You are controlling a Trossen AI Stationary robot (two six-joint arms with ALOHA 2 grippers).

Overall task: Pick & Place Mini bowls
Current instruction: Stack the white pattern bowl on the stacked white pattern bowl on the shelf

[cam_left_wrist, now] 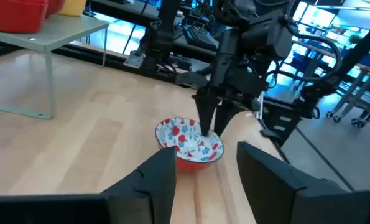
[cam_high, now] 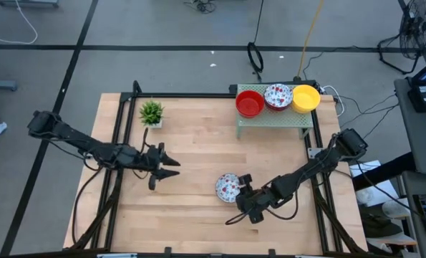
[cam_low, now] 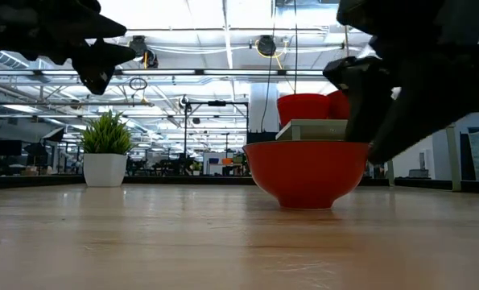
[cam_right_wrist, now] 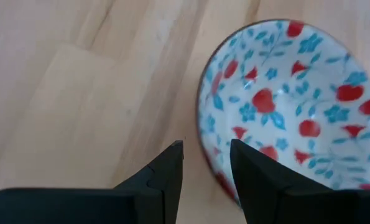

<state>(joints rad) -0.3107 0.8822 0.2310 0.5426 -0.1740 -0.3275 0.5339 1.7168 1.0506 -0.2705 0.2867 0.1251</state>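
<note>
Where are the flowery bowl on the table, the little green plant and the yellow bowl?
flowery bowl (cam_high: 227,187), high view, on its patterned inside.
little green plant (cam_high: 151,112), high view, on its leaves.
yellow bowl (cam_high: 306,98), high view, on its middle, up on the green stand.

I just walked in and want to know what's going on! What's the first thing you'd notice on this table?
A flowery bowl with red and blue speckles sits alone on the wooden table, and the right gripper has its open fingers at the bowl's rim. At the table's back edge, a small green shelf carries a red bowl, another flowery one and a yellow bowl. The left gripper waits nearby, open.
</note>
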